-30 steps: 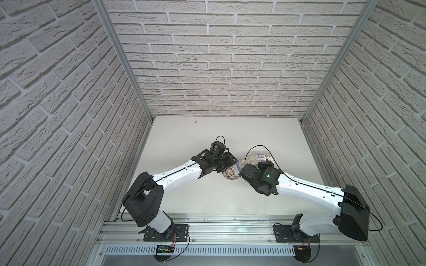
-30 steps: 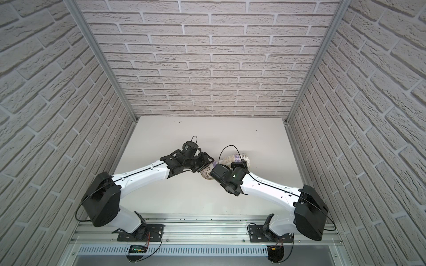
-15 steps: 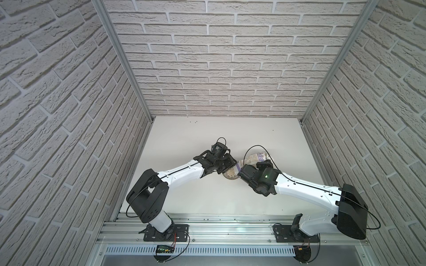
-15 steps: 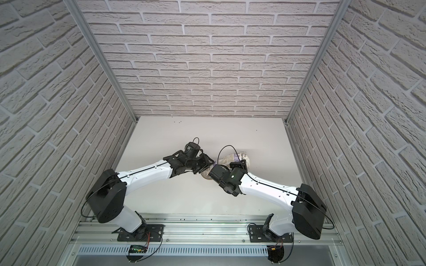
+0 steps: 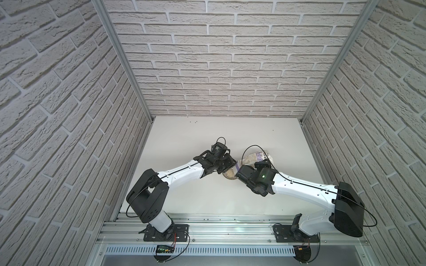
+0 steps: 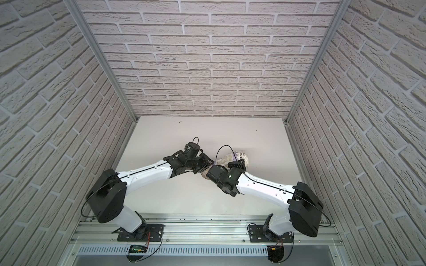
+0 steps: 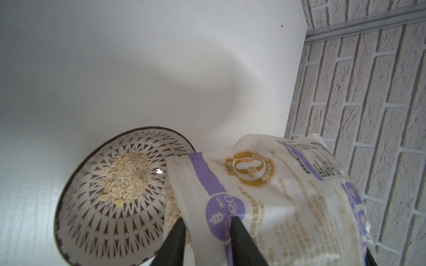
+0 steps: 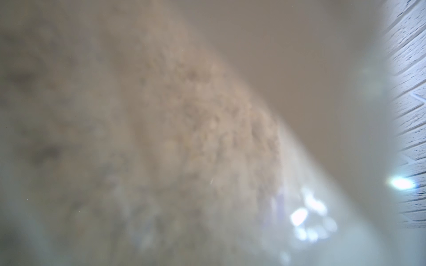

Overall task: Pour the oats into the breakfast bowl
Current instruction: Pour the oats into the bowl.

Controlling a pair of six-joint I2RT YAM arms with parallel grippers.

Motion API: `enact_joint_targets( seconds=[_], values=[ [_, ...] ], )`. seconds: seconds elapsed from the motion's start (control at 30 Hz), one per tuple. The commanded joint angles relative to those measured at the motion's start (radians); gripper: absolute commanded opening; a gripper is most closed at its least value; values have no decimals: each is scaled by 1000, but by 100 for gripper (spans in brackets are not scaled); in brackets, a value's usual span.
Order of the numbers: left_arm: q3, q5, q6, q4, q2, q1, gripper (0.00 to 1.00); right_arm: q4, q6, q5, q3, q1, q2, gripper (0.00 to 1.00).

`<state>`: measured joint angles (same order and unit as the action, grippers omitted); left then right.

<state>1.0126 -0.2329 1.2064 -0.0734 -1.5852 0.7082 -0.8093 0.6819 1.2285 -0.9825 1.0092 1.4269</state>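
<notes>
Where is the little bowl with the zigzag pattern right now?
The small round white bowl with the dark lattice pattern sits on the white table near its middle, between the two arms; in the left wrist view the open mouth of the soft printed oats bag hangs over its rim.

Both top views are evenly and brightly lit, sharp across the frame, with strong wide-angle distortion: the brick walls [image 5: 230, 76] splay outward toward the edges. The white table [image 5: 184, 138] shows only soft, faint shadows under the arms. A small green indicator glows at centre right of a top view.

Left wrist view: in focus at centre; a broad soft shadow crosses the table at upper centre. A small specular glint sits on the bowl [image 7: 96, 207]. The lower left is washed out.

Right wrist view: almost wholly out of focus, hazy beige; blown-out highlights at lower right; only a brick strip at the right edge is legible.
</notes>
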Motion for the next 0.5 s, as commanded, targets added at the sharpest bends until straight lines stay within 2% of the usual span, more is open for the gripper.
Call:
enact_joint_targets(
  seconds=[0.0,0.47],
  values=[
    [-15,-3,-3,42,-4,-4,34,41,-33,186,-66,14,-19,4],
    [-29,-6,-1,53,-5,-17,20,-11,-54,217,-100,28,7,4]
  ],
)
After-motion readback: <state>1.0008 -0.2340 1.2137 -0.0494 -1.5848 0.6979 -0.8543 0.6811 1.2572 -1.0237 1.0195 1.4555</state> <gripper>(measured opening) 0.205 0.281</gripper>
